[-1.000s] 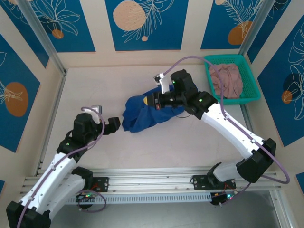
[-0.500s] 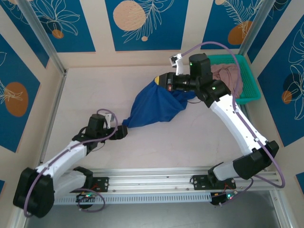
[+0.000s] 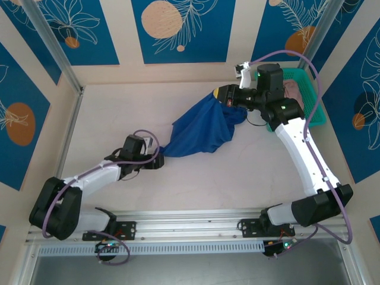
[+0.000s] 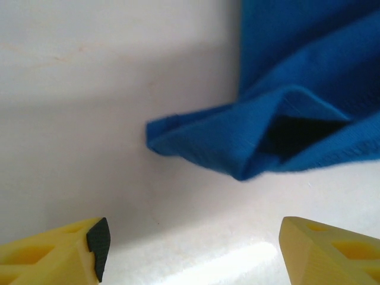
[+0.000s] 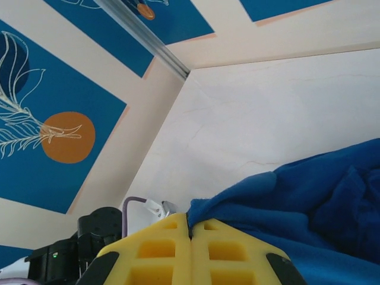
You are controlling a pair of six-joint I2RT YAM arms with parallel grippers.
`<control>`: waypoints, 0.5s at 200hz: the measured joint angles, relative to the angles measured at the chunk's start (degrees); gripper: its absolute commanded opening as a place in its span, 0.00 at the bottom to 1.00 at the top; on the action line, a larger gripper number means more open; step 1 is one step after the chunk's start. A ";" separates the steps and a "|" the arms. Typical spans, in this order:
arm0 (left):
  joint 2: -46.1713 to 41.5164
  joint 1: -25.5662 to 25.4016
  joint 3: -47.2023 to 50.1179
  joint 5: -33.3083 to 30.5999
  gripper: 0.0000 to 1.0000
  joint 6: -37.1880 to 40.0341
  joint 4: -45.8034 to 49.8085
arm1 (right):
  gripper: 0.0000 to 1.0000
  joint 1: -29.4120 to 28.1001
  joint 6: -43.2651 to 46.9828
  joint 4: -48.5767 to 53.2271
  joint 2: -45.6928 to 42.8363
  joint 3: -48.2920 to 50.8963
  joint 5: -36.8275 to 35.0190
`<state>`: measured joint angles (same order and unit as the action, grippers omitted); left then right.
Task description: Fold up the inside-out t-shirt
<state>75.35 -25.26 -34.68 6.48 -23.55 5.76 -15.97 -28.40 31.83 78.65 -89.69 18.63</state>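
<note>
Item: inside-out t-shirt (image 3: 202, 127), bunched, unfolded, hung from right gripper (image 3: 228, 95) toward bench (image 3: 119, 107) far-right corner, jaws clenched on cloth; left gripper (image 3: 159, 159) jaws apart, low shirt corner just ahead, ungripped. No fold made; spreading, folding outstanding.

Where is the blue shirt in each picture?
Top view: shirt in the middle, stretched slantwise from lower left to upper right.
Left wrist: shirt at upper right, one corner pointing left.
Right wrist: shirt at bottom right, bunched.
Shared landmark: the pale table under it.
</note>
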 measured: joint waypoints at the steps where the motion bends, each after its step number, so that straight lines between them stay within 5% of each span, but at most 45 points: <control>1: 0.13 0.00 -0.13 -0.20 0.73 0.02 0.04 | 0.00 0.09 0.02 0.07 -0.02 0.00 0.00; 41: 3.17 0.48 -4.24 -2.01 0.68 1.57 1.22 | 0.00 3.43 1.70 2.62 -0.48 0.00 -1.09; 100: 8.09 0.48 -5.57 6.16 0.67 1.66 -0.31 | 0.00 5.92 2.64 3.58 -0.59 0.42 -1.68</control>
<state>83.44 -24.77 -40.25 12.64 -21.89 5.45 -10.04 -25.76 35.42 78.06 -89.27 16.95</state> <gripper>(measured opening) 0.675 0.060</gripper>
